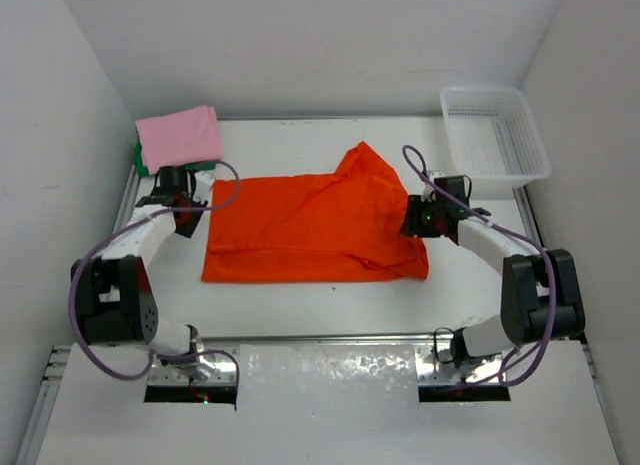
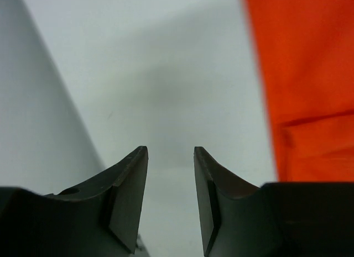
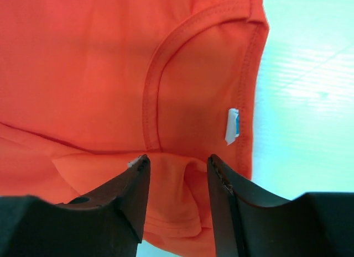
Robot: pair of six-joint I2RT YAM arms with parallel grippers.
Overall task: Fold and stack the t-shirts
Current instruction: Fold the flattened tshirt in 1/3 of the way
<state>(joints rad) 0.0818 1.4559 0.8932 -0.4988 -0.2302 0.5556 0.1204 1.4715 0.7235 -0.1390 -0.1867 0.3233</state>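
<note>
The orange t-shirt (image 1: 310, 225) lies spread across the middle of the table, its lower edge folded up and one sleeve pointing to the back. My left gripper (image 1: 188, 225) hovers just off the shirt's left edge. In the left wrist view it (image 2: 170, 149) is open over bare table, with the orange cloth (image 2: 310, 74) to its right. My right gripper (image 1: 410, 223) is at the shirt's right end. It (image 3: 178, 157) is open above the collar area of the shirt (image 3: 83, 63), with a raised ridge of cloth lying between the fingers. The folded pink t-shirt (image 1: 180, 135) rests on the green t-shirt (image 1: 139, 158) at the back left.
A white lattice basket (image 1: 494, 91) stands at the back right corner. White walls close in the table on the left, right and back. A small white and blue label (image 3: 232, 126) shows inside the orange collar.
</note>
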